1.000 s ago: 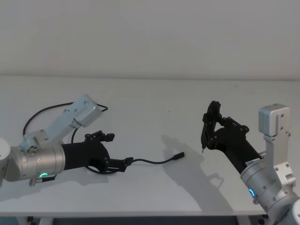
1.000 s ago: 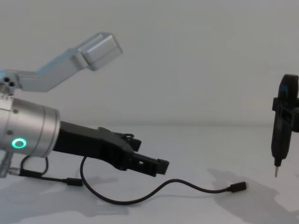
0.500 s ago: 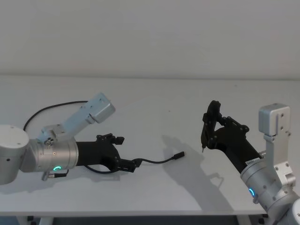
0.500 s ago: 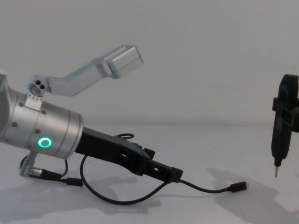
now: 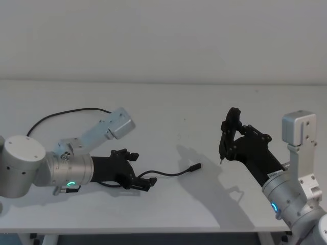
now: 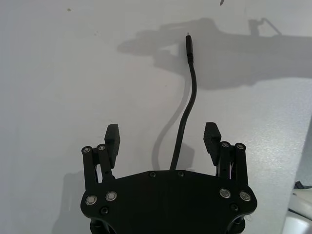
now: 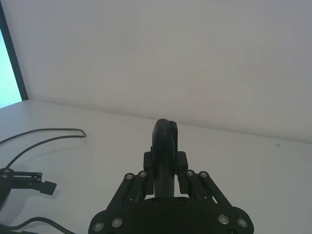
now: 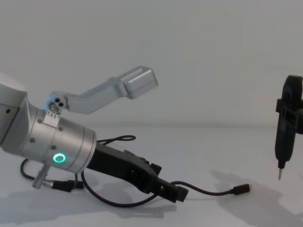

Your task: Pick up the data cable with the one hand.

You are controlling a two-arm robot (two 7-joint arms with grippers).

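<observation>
The data cable is a thin black cord lying on the white table, with one small plug at its right end. The rest curves back under my left arm and arcs away to the far left. My left gripper, the one hand with the green ring, sits low over the cord and is open. In the left wrist view the cable runs between the two spread fingers without touching them. The chest view shows the left gripper tilted down close to the cable.
My right gripper hangs still above the table's right side, shut on a slim dark pointed tool, seen also in the right wrist view as the tool. White tabletop stretches between the two arms.
My left arm has moved right along the cable and dipped lower, so the open fingers now straddle the cord. The right arm has not moved.
</observation>
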